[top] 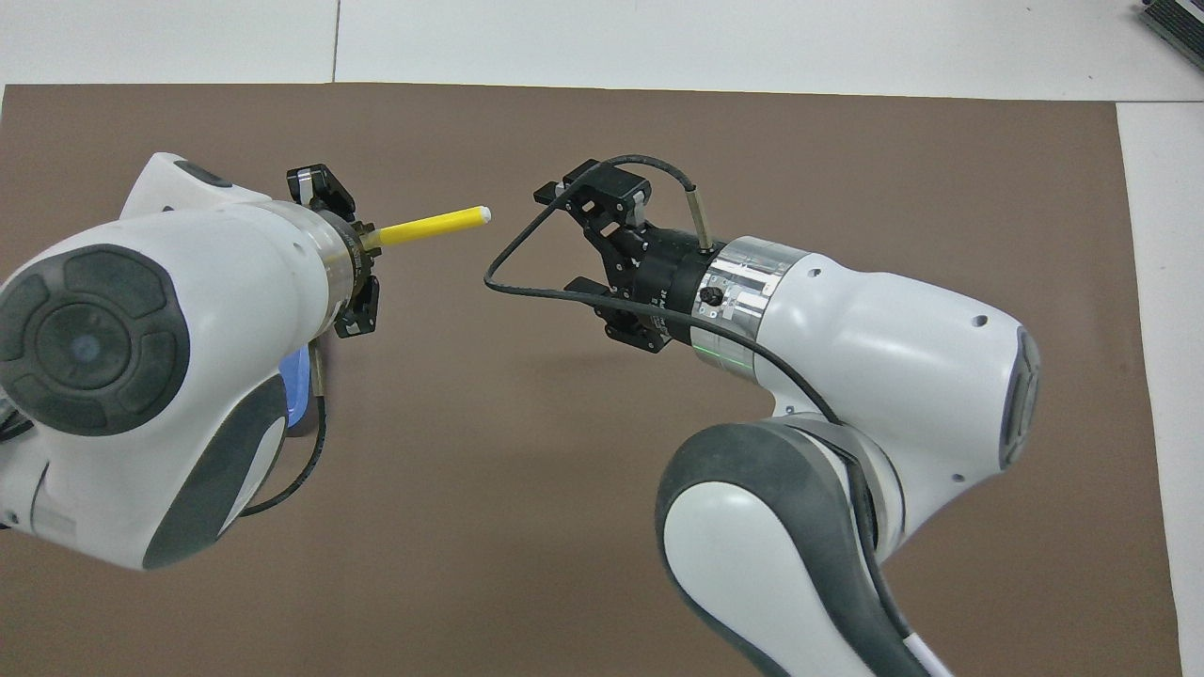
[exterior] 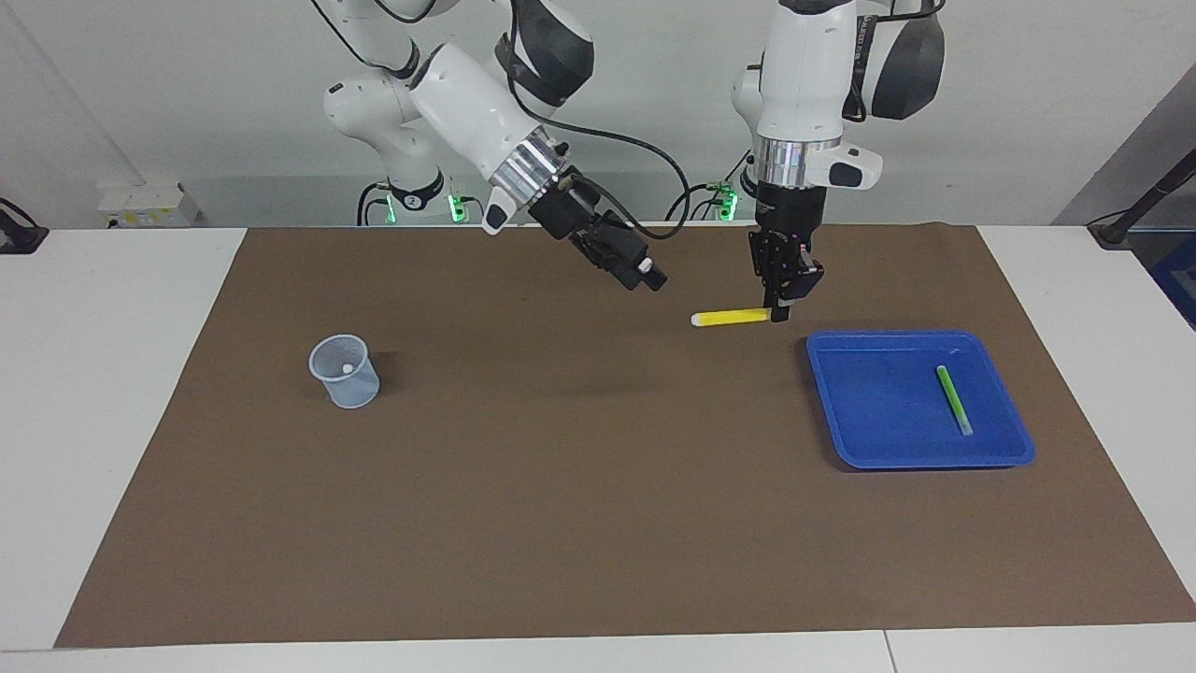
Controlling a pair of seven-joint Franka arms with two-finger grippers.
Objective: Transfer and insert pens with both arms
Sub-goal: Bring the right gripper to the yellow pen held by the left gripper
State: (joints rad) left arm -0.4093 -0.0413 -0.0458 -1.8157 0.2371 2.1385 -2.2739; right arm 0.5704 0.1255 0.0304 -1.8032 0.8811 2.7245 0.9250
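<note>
Brown matting covers most of a white table set against a pale grey wall, with a socket box by the wall at the right arm's end. On the mat toward that end stands a translucent plastic cup with a small whitish cap end showing inside it. The right arm slopes down from its base and over the middle of the mat, its right gripper raised in the air with jaws spread apart and nothing between them; a black cable loops off its wrist. Just beside it, the yellow pen lies level in the air, whitish cap end pointing at the right gripper but apart from it. The left gripper hangs straight down from a near-vertical forearm, clenched on the pen's other end. Toward the left arm's end, a blue tray rests on the mat, holding the green pen.
</note>
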